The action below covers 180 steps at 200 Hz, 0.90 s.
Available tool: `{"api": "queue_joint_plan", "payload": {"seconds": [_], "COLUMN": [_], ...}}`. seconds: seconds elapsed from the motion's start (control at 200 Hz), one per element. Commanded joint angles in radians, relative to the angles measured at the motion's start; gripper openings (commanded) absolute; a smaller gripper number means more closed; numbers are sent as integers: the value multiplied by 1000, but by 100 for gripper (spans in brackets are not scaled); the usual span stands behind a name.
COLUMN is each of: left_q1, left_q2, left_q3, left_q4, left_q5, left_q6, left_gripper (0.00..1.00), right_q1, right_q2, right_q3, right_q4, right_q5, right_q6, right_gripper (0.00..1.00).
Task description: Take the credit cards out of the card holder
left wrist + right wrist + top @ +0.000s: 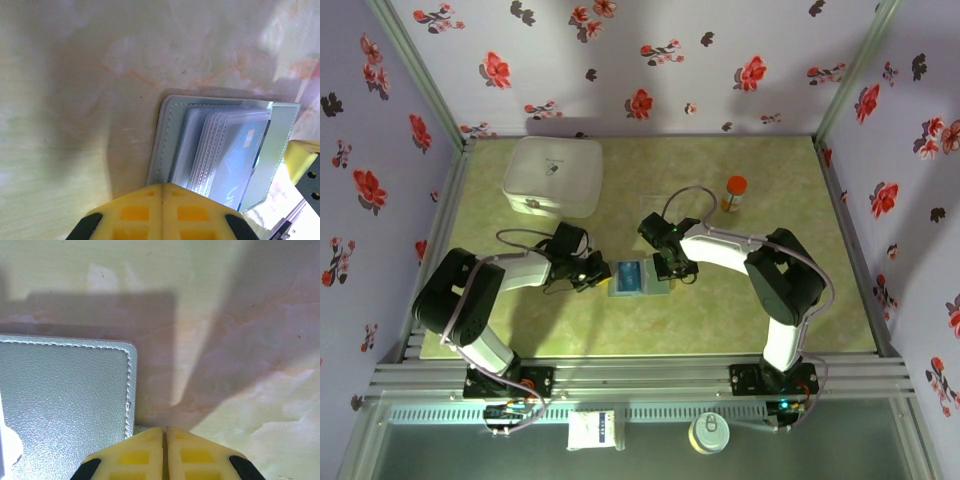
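The grey-blue card holder (660,285) lies open on the table between the two arms. A blue credit card (629,275) shows in its clear sleeves. In the left wrist view the card holder (170,130) has stacked clear sleeves with the blue credit card (240,150) inside. My left gripper (162,186) is shut, its tips over the holder's left edge (598,275). My right gripper (672,268) is slightly open at the holder's right edge. In the right wrist view its tips (165,430) sit just off the corner of the stitched panel (65,400). Whether either gripper pinches the holder's edge is hidden.
A white rounded-square box (553,176) stands at the back left. An orange-capped bottle (734,193) stands at the back right. Flowered walls close in the table on three sides, and a metal rail runs along the near edge.
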Motion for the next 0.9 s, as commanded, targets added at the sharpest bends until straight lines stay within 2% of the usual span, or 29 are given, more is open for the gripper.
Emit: {"api": "queue_joint_plan", "payload": {"seconds": [0.0, 0.07, 0.4, 0.645, 0.895], "left_q1": [12, 12, 11, 12, 12], "left_q2": [40, 40, 36, 36, 33], "left_q3": [-39, -39, -32, -34, -36], "left_q4": [-120, -120, -122, -122, -122], "left_q5": [-55, -53, -51, -52, -53], "left_q6": [8, 7, 4, 4, 2], "left_gripper": [0, 0, 0, 0, 0], "right_q1": [-12, -12, -16, -19, -33], "right_q2": [-14, -16, -57, -62, -33], "right_q3": [-24, -22, -40, -57, -107], "right_q4": [-88, -90, -120, -117, -52], "right_q5": [105, 102, 118, 110, 45], "right_q6": [1, 0, 9, 22, 28], "right_gripper": [11, 17, 32, 38, 37]}}
